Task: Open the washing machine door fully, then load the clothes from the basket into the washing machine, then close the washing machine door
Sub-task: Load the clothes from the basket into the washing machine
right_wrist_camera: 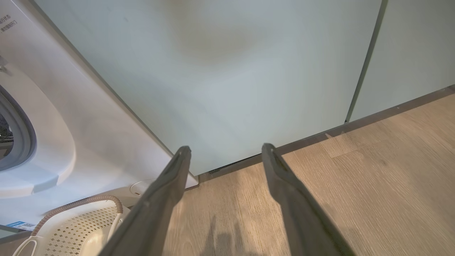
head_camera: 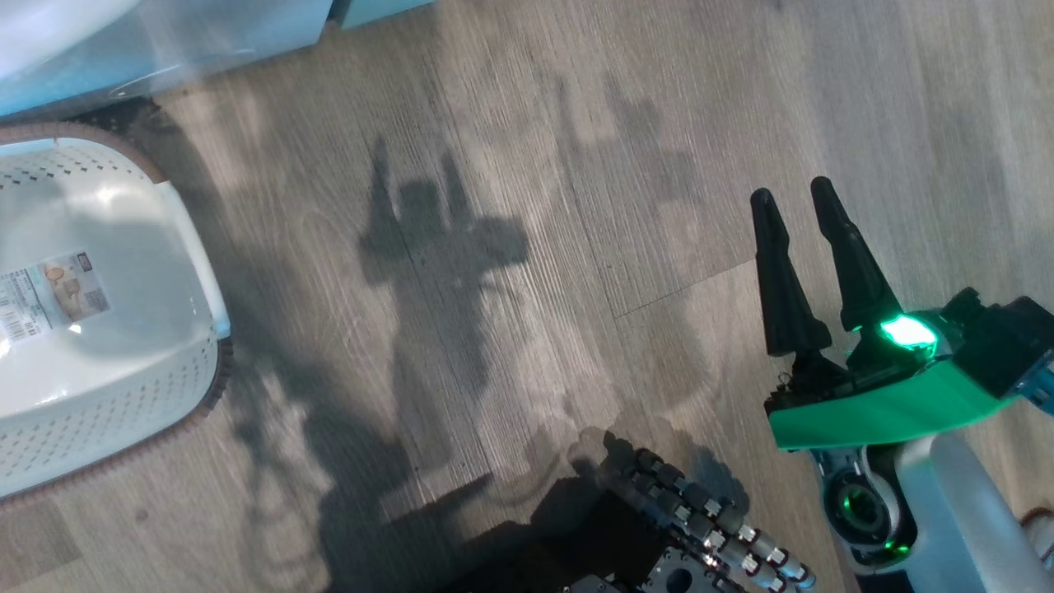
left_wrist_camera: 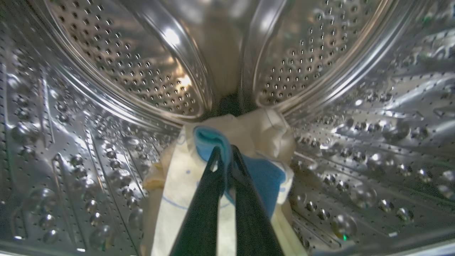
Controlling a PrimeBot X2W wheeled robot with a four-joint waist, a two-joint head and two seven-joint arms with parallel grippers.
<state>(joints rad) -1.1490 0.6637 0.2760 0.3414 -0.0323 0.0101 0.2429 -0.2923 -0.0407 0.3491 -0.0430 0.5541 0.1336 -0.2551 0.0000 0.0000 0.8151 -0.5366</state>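
Note:
In the left wrist view I am inside the washing machine's steel drum (left_wrist_camera: 106, 71). My left gripper (left_wrist_camera: 224, 151) is shut there on a small blue fabric piece (left_wrist_camera: 265, 174), which lies on pale yellow clothes (left_wrist_camera: 265, 129) at the drum's bottom. The cream basket (head_camera: 99, 412) stands on the floor at the left; its labelled bottom is bare. My right gripper (head_camera: 792, 193) hangs open over the floor with nothing between its fingers. Its wrist view shows the gripper (right_wrist_camera: 225, 148), the white washing machine (right_wrist_camera: 92, 128) with its grey-ringed mouth (right_wrist_camera: 21, 135), and the basket (right_wrist_camera: 71, 227). The washing machine door is out of view.
Pale green cabinet doors (right_wrist_camera: 231, 71) stand to the right of the washer above a dark plinth. Wood floor (head_camera: 510, 247) stretches between the basket and my right arm. My own base with its cable chain (head_camera: 708, 519) sits at the bottom.

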